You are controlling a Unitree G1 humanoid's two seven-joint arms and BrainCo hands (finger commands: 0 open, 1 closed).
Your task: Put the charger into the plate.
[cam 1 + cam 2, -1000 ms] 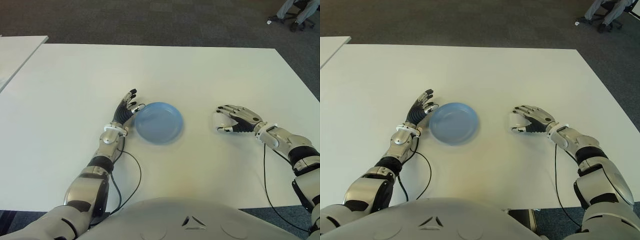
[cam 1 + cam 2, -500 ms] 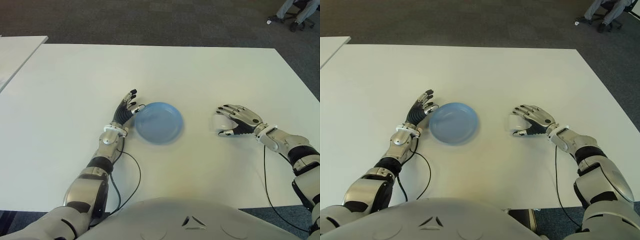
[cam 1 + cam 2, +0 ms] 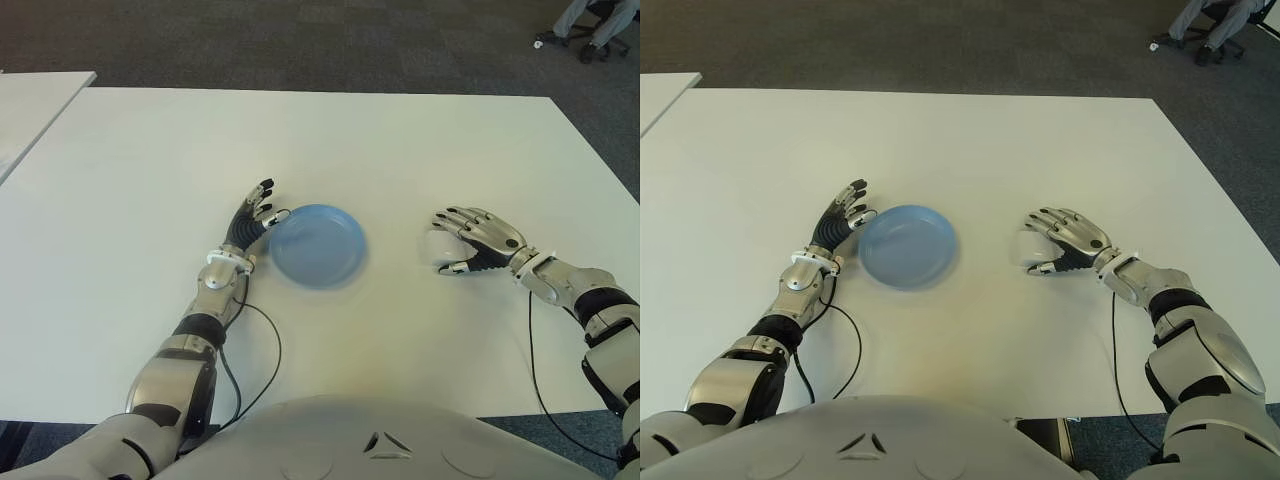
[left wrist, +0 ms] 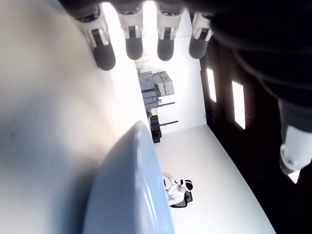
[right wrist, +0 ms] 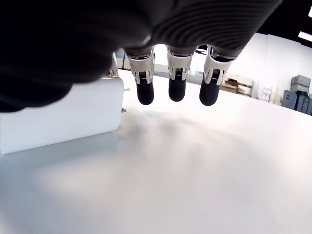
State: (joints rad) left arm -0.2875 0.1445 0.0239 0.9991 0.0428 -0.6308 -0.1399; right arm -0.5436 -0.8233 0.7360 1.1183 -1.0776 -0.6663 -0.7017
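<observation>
The white charger (image 3: pixel 1025 246) lies on the white table (image 3: pixel 400 150), to the right of the blue plate (image 3: pixel 318 244). My right hand (image 3: pixel 455 240) hovers over the charger with its fingers arched above it and its thumb on the near side. In the right wrist view the charger (image 5: pixel 58 117) sits on the table beside the palm, and the fingertips (image 5: pixel 176 91) hang free above the surface without gripping. My left hand (image 3: pixel 262 208) shows open at the plate's left rim, fingers stretched out. Up close in the left wrist view, the plate's rim (image 4: pixel 131 195) has nothing on it.
A second white table (image 3: pixel 35 100) stands at the far left. Thin black cables (image 3: pixel 262 345) run along both forearms over the table. A person's legs and a chair base (image 3: pixel 590 25) show on the carpet at the far right corner.
My right hand has settled a little lower and closer over the charger, shading it. The left hand and the plate have stayed put.
</observation>
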